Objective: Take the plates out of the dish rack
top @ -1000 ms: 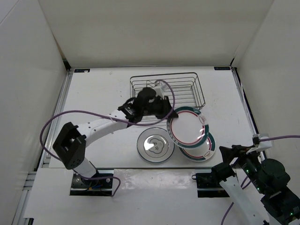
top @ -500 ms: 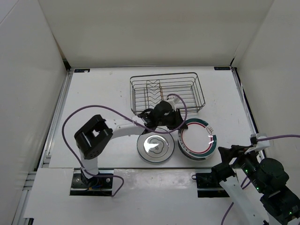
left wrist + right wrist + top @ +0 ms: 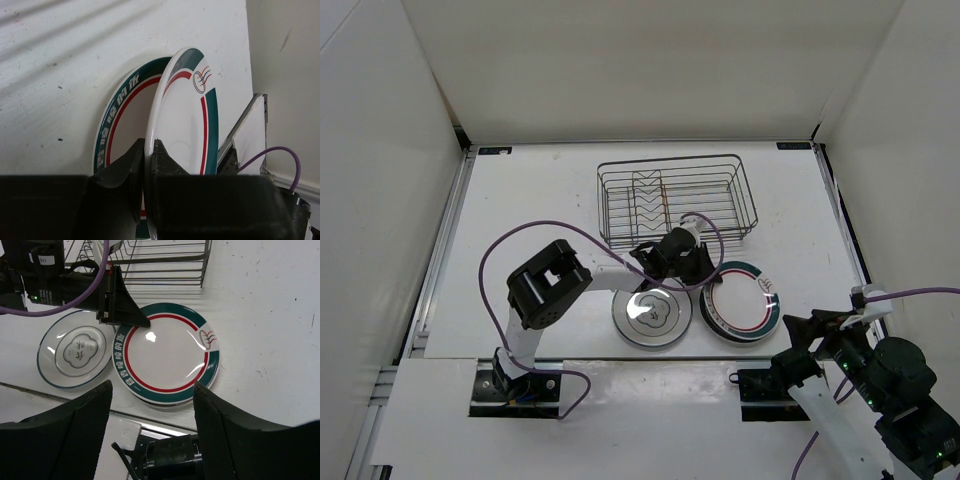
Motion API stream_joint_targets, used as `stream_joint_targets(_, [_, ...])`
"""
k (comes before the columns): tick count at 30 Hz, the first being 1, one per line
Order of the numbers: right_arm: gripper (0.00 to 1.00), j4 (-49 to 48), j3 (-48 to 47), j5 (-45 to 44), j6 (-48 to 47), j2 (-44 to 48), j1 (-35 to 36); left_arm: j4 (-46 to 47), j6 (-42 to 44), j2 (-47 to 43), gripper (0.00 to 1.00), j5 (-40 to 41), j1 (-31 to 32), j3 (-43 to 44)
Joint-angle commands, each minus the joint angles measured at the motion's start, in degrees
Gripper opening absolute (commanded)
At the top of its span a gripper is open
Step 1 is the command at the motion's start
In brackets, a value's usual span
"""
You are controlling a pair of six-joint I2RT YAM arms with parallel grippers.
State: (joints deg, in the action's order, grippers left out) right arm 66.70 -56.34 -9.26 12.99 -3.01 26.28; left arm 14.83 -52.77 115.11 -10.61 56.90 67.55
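The left arm is bent sharply and reached rightward; the jaws of the left gripper (image 3: 148, 150) are clamped on the rim of the top plate (image 3: 167, 352), laid over the lower plate (image 3: 117, 111) on the desk (image 3: 540, 200) before the dish rack (image 3: 748, 195). The right gripper (image 3: 818, 328) is parked at the near corner, jaws wide and empty.

The left gripper (image 3: 698, 268) is coming away from the dish rack (image 3: 675, 200) in the upper middle of the top view. It is moving down and right, toward the lower right of centre. The held plate (image 3: 748, 300), pinched at its rim, is dropping from a raised tilt to lie almost flat on the lower plate (image 3: 713, 326), so the two are now nearly overlapping. The left arm's elbow (image 3: 548, 285) is folding in from the lower left of the frame toward the middle.
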Motion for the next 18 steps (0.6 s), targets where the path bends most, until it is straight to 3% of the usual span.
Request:
stream_joint_targets(1, [0.69,-2.10,0.26,0.99,-1.22,0.28,0.08,5.30,-1.54,-0.68,0.00,0.24,0.31,2.15])
stream_joint_targets(2, [0.69,-2.36,0.35,1.08,-1.30,0.28,0.08,5.30,-1.46,-0.50,0.00,0.50,0.31,2.06])
stream_joint_targets(3, [0.69,-2.27,0.35,1.08,-1.57,0.11,0.08,5.12,-1.37,-0.33,0.07,0.33,0.31,2.06])
stream_joint_targets(6, [0.70,-2.36,0.35,1.26,-1.39,0.10,0.00,3.03,-0.41,-0.41,0.16,-0.02,0.31,2.93])
stream_joint_targets(10, [0.70,-2.53,0.35,2.57,-1.83,-0.25,0.00,0.56,2.22,-1.55,0.36,0.76,0.49,3.38])
stream_joint_targets(15, [0.70,-2.45,0.18,3.19,-2.10,-1.39,0.08,-4.72,4.87,-1.29,0.50,1.64,0.58,5.75])
stream_joint_targets(18, [0.71,-2.36,0.26,3.19,-2.36,-1.65,0.00,-6.83,6.71,-1.64,0.69,2.96,0.66,6.28])
